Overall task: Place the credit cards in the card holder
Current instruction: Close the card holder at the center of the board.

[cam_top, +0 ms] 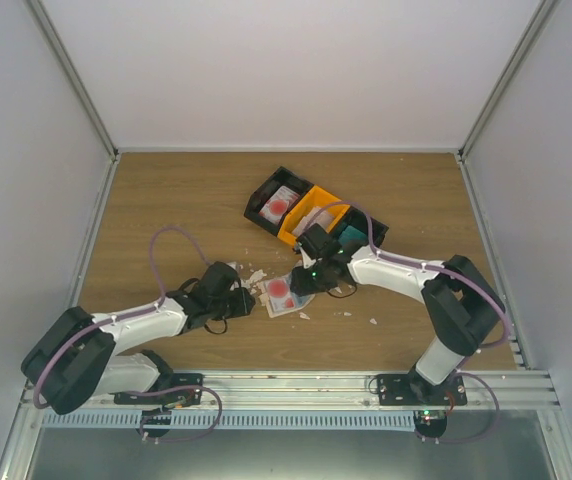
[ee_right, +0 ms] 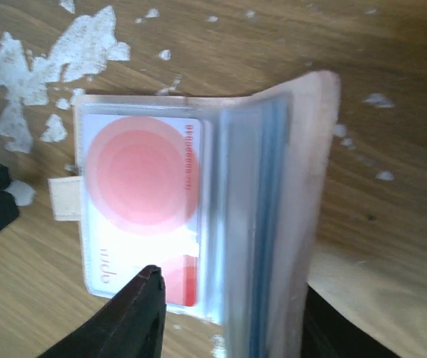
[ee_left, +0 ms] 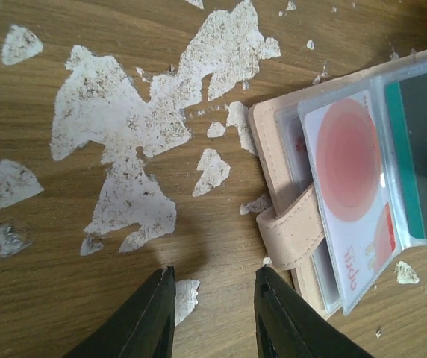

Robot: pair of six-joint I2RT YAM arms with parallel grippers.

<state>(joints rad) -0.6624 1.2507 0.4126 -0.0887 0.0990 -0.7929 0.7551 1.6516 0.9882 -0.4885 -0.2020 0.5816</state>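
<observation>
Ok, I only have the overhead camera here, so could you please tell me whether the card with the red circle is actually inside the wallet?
Observer: Yes. The left wrist view shows the red-circle card under a clear sleeve of the open wallet.
Operator: Thank you. Is there a second card in there?
Observer: A green card shows in the next sleeve along.
Operator: And is the right end effector gripping anything?
Observer: In its own view, the right end effector has its fingers apart on either side of the raised cover. I can't tell whether they touch it.
</observation>
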